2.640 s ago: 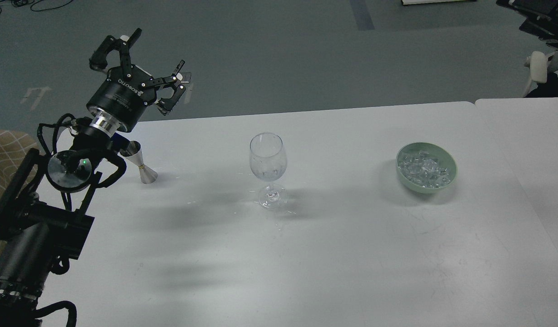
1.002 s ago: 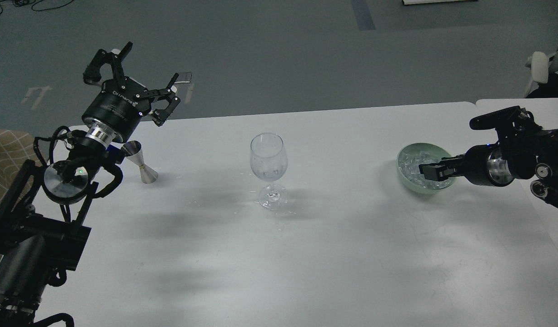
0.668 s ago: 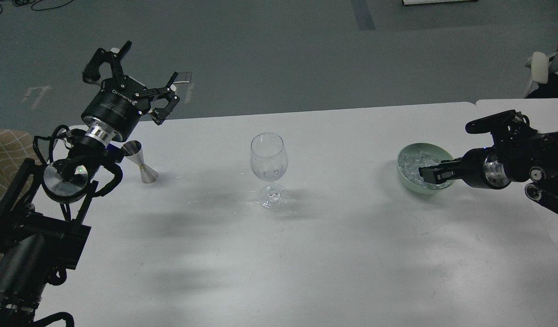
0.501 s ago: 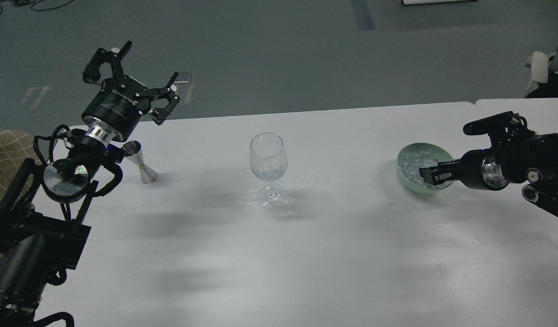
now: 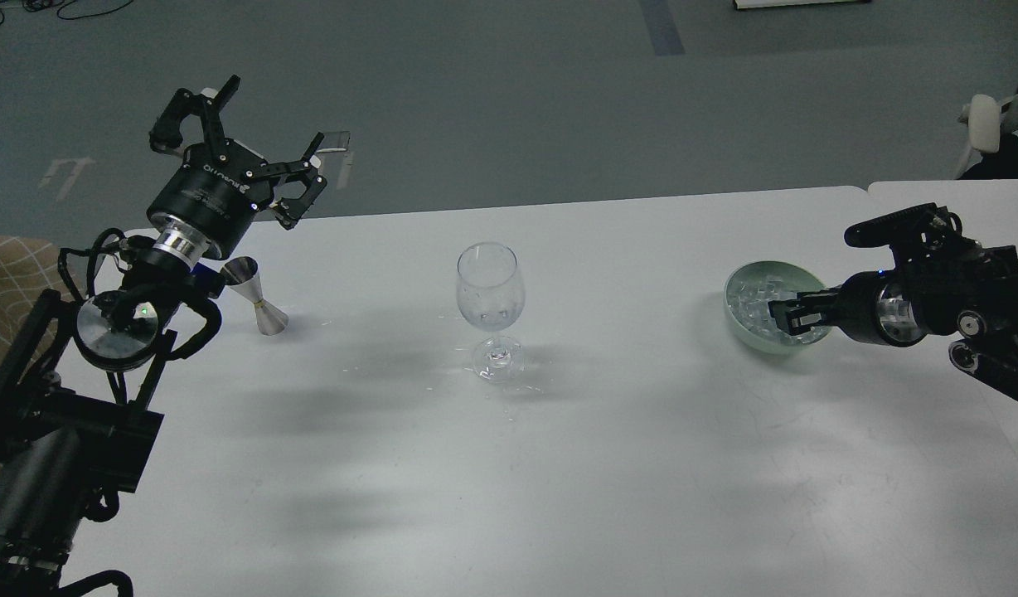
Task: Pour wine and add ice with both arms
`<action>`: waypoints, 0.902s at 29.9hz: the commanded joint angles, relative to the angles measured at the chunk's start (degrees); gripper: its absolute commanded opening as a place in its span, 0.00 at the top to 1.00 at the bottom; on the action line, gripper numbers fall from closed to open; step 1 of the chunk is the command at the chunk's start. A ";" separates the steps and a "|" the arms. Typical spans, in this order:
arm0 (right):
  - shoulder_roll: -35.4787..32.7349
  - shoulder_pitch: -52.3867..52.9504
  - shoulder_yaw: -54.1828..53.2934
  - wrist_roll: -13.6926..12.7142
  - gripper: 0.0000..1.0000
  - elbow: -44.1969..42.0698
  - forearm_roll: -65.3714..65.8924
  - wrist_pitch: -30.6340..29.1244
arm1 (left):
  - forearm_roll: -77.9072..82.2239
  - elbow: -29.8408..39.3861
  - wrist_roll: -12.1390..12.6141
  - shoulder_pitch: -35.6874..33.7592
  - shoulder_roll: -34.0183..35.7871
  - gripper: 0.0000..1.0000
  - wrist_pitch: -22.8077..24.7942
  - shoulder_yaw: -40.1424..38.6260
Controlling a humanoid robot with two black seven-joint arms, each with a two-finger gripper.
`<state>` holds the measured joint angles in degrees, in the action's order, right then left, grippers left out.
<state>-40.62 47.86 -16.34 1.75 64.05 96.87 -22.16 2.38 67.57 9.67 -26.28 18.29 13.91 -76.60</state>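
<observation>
A clear wine glass [image 5: 490,286] stands upright at the table's middle, with a trace of clear wine [image 5: 492,316] low in its bowl. A pale green bowl [image 5: 734,325] at the right holds several clear ice cubes [image 5: 755,297]. My right gripper [image 5: 781,318] comes in from the right and reaches over the bowl's near right rim, down among the ice. It is dark and small, so its fingers cannot be told apart. My left gripper [image 5: 248,145] is open and empty, raised above the table's far left corner.
A small steel jigger [image 5: 257,296] stands on the table just below my left wrist. A second white table [image 5: 957,215] adjoins at the right. A chair [image 5: 986,124] stands on the floor at far right. Small droplets lie around the glass's foot.
My right arm came in from the right and put its gripper into the bowl; in the last second it pulled back very slightly right. My left gripper shifted a little left and stays open.
</observation>
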 commanded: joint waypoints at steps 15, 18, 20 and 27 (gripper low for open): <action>2.82 0.30 0.00 0.00 0.56 -2.70 -0.02 0.01 | 0.08 -0.16 -0.35 0.18 0.08 0.02 -0.02 -0.04; 3.00 0.30 0.00 0.00 0.57 -2.70 -0.02 0.01 | 0.00 -0.16 -0.44 0.18 -0.01 0.02 -0.02 0.05; 3.00 0.39 0.00 0.00 0.58 -2.70 -0.10 0.01 | 0.00 -0.16 -0.61 0.18 0.08 0.02 -0.02 -0.04; 2.65 0.39 0.00 0.00 0.61 -2.53 -0.28 0.01 | 0.08 -0.16 -0.70 0.18 0.25 0.02 -0.02 -0.13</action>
<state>-37.69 48.25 -16.35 1.75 61.39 96.73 -22.15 2.38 67.41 9.00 -26.10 18.51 13.89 -76.64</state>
